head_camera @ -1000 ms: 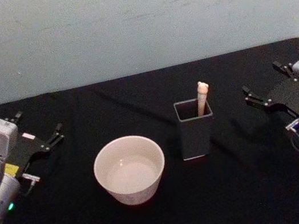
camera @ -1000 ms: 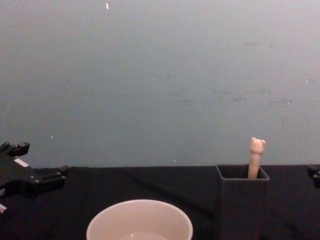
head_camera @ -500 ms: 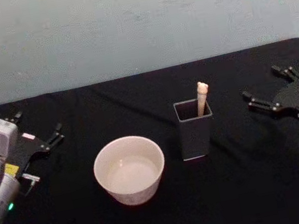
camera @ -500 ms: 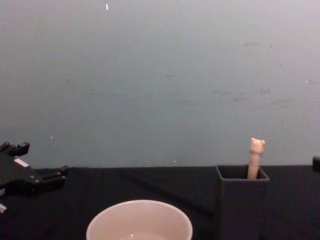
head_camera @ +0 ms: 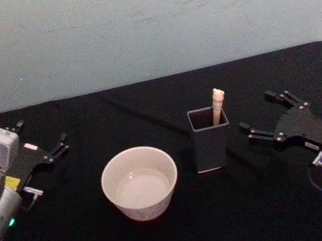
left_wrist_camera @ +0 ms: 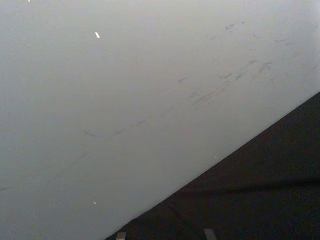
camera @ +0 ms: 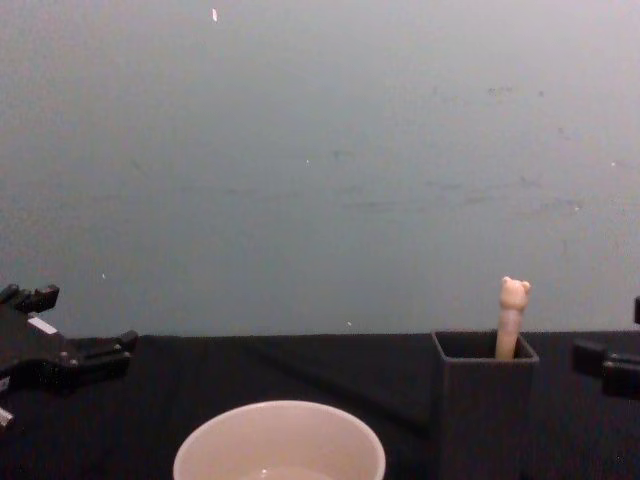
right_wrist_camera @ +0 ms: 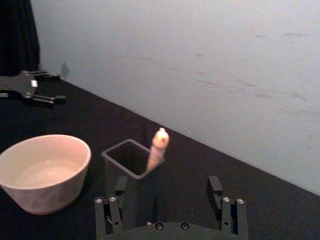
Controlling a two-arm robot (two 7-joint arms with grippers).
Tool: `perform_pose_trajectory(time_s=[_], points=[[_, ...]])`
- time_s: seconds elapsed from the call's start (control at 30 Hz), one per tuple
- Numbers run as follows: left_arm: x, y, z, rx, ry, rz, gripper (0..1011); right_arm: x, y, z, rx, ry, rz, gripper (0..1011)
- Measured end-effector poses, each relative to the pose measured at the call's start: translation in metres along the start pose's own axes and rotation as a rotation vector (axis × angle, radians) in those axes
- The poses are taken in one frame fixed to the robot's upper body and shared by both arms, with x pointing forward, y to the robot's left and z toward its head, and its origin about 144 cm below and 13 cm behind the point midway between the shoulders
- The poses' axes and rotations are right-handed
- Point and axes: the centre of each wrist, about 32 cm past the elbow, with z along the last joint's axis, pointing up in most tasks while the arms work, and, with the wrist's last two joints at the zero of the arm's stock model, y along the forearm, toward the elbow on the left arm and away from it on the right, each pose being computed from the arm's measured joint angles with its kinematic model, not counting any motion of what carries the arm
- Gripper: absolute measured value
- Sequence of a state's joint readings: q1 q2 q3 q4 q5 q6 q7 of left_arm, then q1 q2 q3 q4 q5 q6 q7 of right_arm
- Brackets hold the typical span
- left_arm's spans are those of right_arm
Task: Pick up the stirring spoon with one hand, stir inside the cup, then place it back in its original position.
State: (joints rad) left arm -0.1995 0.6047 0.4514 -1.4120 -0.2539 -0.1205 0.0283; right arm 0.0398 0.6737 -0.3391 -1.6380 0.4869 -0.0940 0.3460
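Nothing done yet: stirring spoon is sitting in holder — right gripper hovering near it, left gripper idling far left, both jaws spread, empty.

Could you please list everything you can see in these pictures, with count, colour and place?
cup: one, cream-white, on the table left of the holder
holder: one, dark grey, upright near the table's middle
spoon: one, beige bear-topped handle, standing in the holder
table: one, black, under everything
wall: one, pale grey-blue, behind the table
left gripper: one, black, open, at the table's left side, apart from the cup
right gripper: one, black, open, just right of the holder, pointing at it
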Motion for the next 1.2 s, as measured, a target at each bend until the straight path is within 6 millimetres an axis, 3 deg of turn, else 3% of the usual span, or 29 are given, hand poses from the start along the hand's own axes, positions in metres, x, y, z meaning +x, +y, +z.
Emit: perform_pose_trajectory(time_s=[0.3,0.87,1.2], points=[[0.000,0.000,0.000,0.000,0.000,0.000,1001,-0.002,0.016,0.003,0.009,0.027,0.032,1002],[0.000,0.000,0.000,0.000,0.000,0.000,1001,0.012,0.055,0.005,0.005,0.083,0.043,1002],[0.000,0.000,0.000,0.000,0.000,0.000,1001,0.017,0.067,0.004,-0.012,0.106,0.044,1002]])
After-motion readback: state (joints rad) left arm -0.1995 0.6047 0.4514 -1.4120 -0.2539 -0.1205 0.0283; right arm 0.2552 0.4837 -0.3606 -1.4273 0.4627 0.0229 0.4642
